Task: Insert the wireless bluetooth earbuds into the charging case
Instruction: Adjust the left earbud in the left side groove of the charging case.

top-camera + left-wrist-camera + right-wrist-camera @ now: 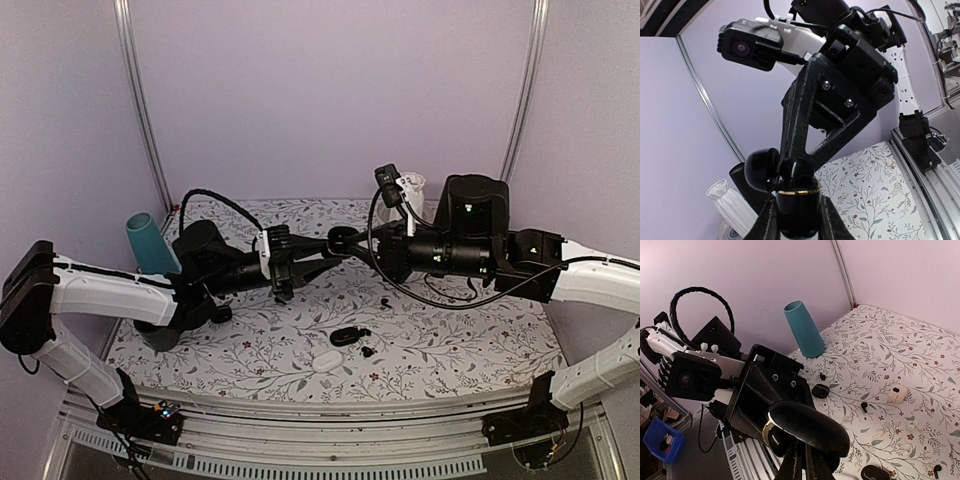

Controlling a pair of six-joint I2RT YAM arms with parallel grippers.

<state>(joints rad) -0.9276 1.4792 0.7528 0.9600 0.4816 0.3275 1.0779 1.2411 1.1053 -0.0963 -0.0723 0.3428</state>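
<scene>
My left gripper (pixel 335 243) is shut on the black charging case (pixel 798 205) with a gold rim, holding it upright above the table. Its lid (pixel 759 170) stands open to the side. A glossy black earbud (pixel 799 174) sits in the case's mouth, sticking out above the rim. My right gripper (pixel 362 245) meets the case from the right; its fingers (pixel 799 465) are shut together and their tips touch the earbud. In the right wrist view the lid (pixel 810 427) hides those tips. Another black earbud (pixel 385 300) lies on the floral mat.
On the mat lie a shut black case (pixel 347 336), a white case (pixel 326 362) and a small black piece (pixel 368 351). A teal cup (pixel 150 243) stands at the back left. A white ribbed vase (pixel 732 205) stands at the back, beside a black cylinder (pixel 742 185).
</scene>
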